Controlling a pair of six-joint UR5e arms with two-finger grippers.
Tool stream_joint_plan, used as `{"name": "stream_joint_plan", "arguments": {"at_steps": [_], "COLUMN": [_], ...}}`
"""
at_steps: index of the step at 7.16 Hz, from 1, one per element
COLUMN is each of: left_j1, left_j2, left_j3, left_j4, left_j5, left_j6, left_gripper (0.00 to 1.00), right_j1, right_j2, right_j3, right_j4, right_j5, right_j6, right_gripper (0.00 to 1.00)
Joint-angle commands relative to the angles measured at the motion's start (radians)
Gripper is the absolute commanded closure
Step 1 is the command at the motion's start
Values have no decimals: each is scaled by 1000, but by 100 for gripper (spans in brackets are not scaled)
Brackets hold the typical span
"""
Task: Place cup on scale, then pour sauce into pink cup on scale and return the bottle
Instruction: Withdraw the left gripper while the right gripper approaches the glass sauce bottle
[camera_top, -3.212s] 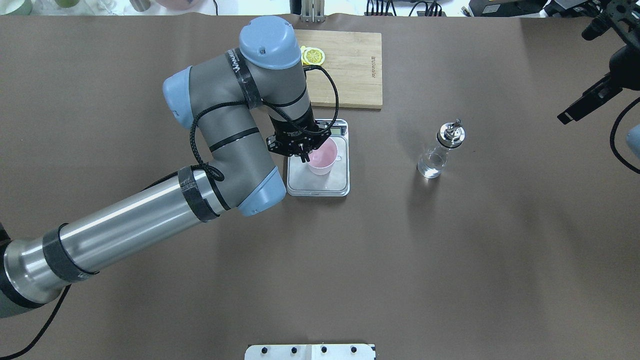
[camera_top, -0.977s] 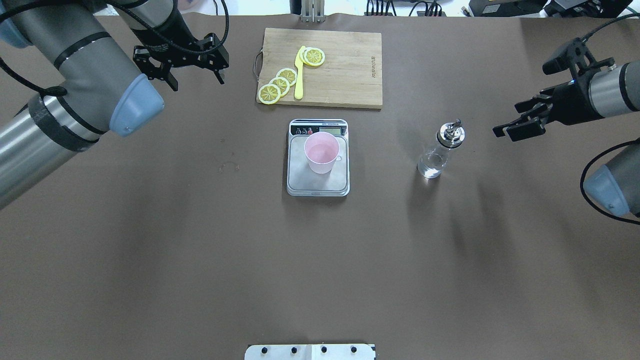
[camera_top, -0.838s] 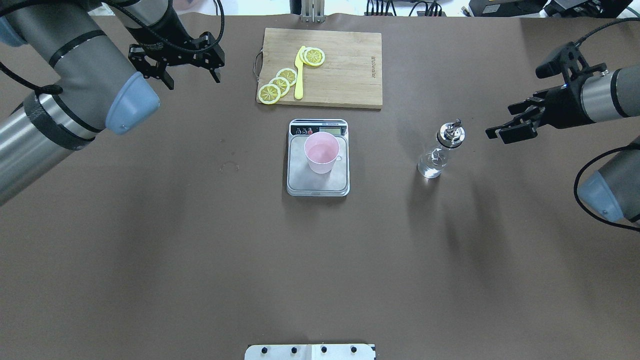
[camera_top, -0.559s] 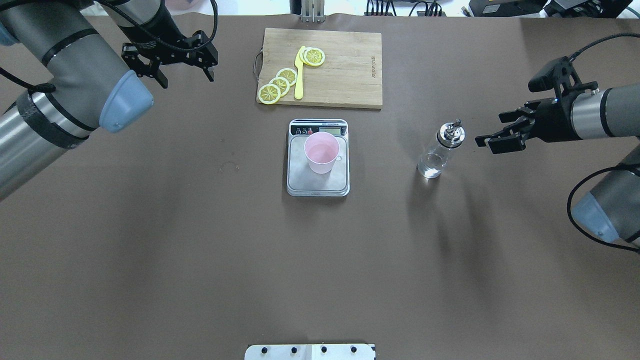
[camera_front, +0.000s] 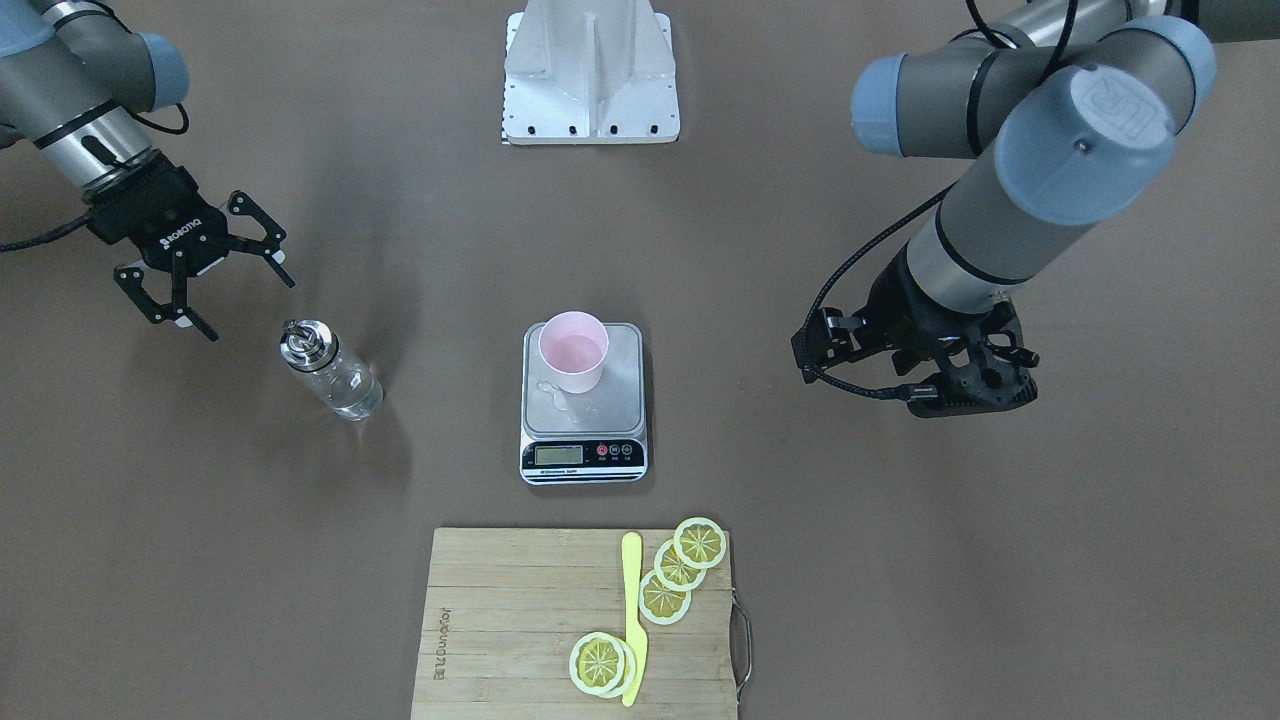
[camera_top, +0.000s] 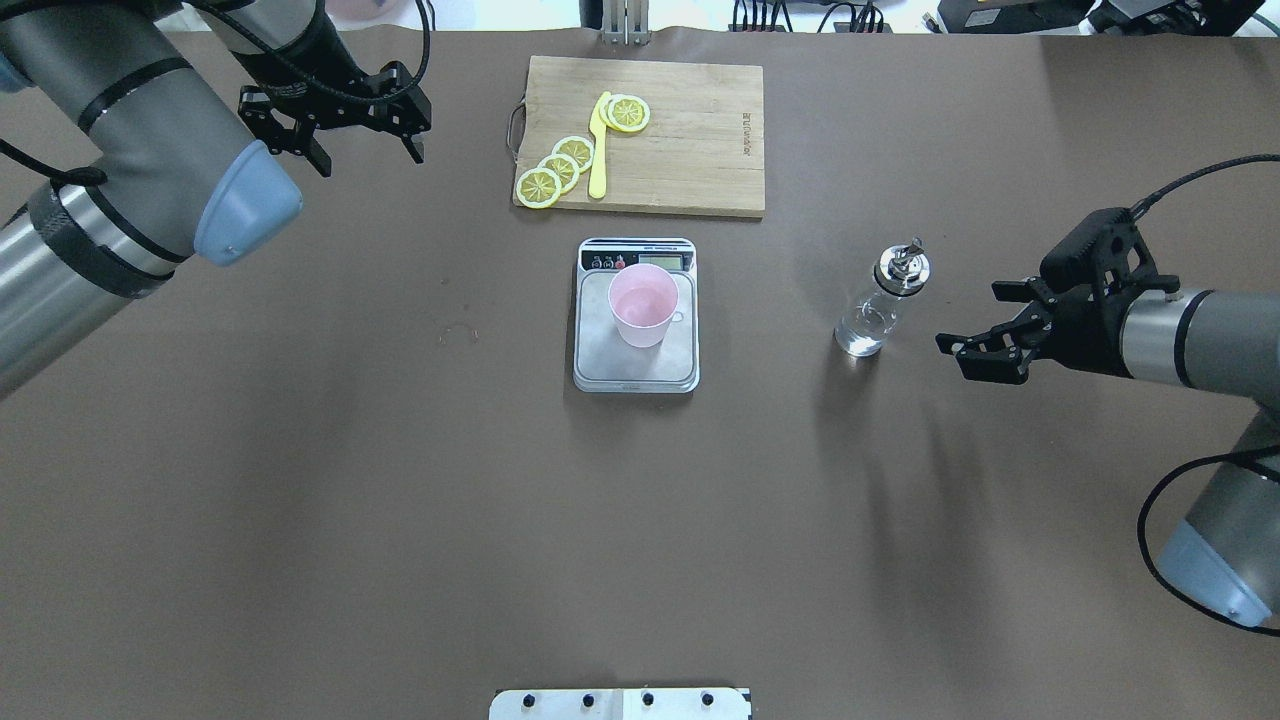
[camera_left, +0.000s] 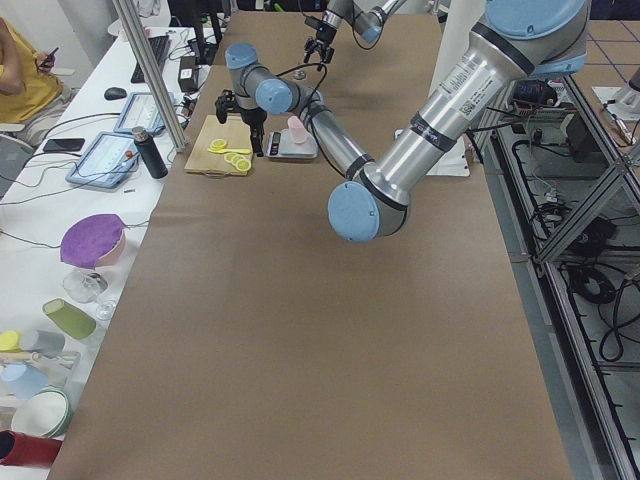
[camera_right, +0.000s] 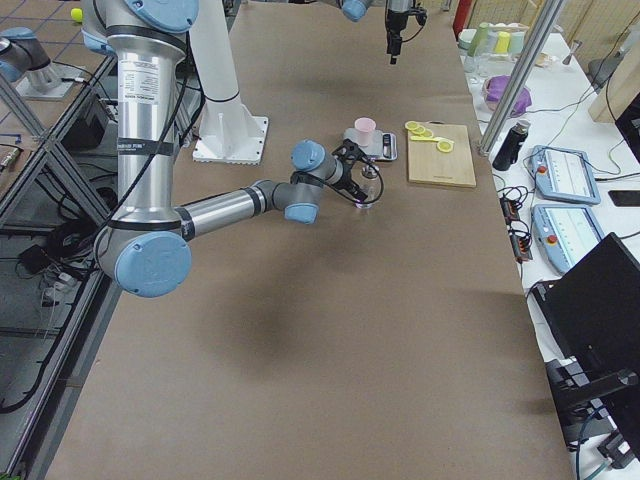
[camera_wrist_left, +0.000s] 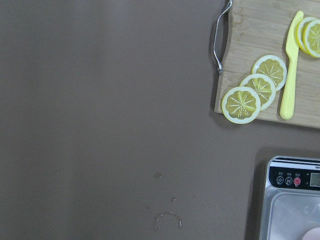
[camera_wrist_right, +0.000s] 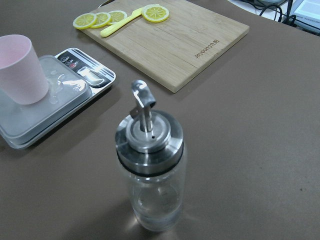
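Brown paper covers the bench (camera_top: 300, 520). Up by its far-left corner hangs the left gripper (camera_top: 368, 158), fingers spread wide and empty, likely parked there to leave the middle free. Toward the right edge the right gripper (camera_front: 252, 310) sits low, fingers wide too, aimed sideways at the bottle and near it without touching. That looks like the reach for the grasp. The board (camera_top: 700, 140) lies along the far edge, and just in front of it sits the scale (camera_top: 600, 355). The bottle (camera_top: 868, 318) stands upright between scale and right gripper, spout up so nothing spills, a little sauce (camera_wrist_right: 152, 210) in its bottom. The cup (camera_top: 643, 305) stands upright mid-platform, mouth open for the pour, so step one looks done.
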Motion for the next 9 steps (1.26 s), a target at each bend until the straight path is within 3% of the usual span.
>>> {"name": "stream_joint_plan", "arguments": {"at_steps": [1, 5, 8, 9], "left_j1": [0, 0, 0, 0], "left_j2": [0, 0, 9, 9], "left_j3": [1, 1, 0, 0], "left_j4": [0, 0, 0, 0], "left_j5": [0, 2, 3, 3], "left_j6": [2, 2, 2, 2], "left_gripper": [0, 0, 0, 0], "right_j1": [-103, -193, -202, -201], "right_j2": [-16, -3, 16, 44], "right_j3": [8, -1, -47, -92], "right_j4": [27, 30, 39, 92], "right_j5": [-176, -358, -359, -354], "right_j6": [11, 103, 102, 100], "right_gripper": [1, 3, 7, 7]}}
